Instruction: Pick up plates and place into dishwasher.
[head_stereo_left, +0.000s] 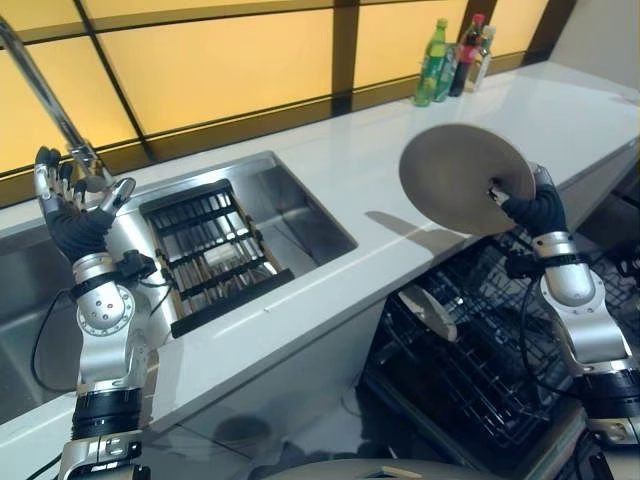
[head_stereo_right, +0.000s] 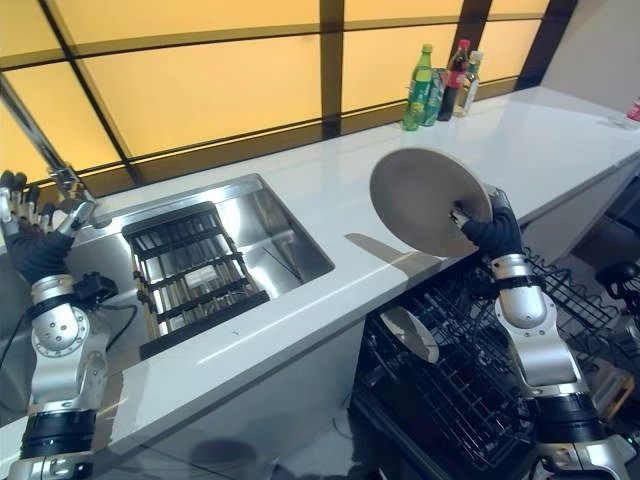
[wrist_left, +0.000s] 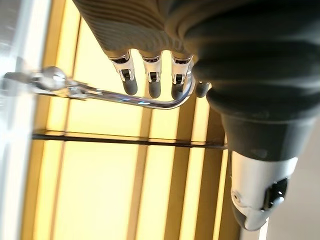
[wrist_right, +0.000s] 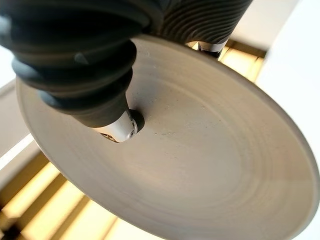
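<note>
My right hand (head_stereo_left: 535, 205) is shut on a round grey plate (head_stereo_left: 462, 178), thumb (wrist_right: 117, 127) pressed on its face and fingers behind it. The plate (head_stereo_right: 425, 200) is held on edge, tilted, above the counter's front edge and the open dishwasher's black wire rack (head_stereo_left: 480, 370). A second plate (head_stereo_left: 428, 312) stands in that rack below. My left hand (head_stereo_left: 70, 205) is raised with fingers (wrist_left: 152, 85) straight, open and empty, by the tap (head_stereo_left: 85, 155) at the sink's left.
A steel sink (head_stereo_left: 250, 225) holds a dark dish rack (head_stereo_left: 210, 255). White counter (head_stereo_left: 400, 170) runs to the right, with three bottles (head_stereo_left: 455, 60) at the back by the amber window. The pulled-out dishwasher rack stands low to the right.
</note>
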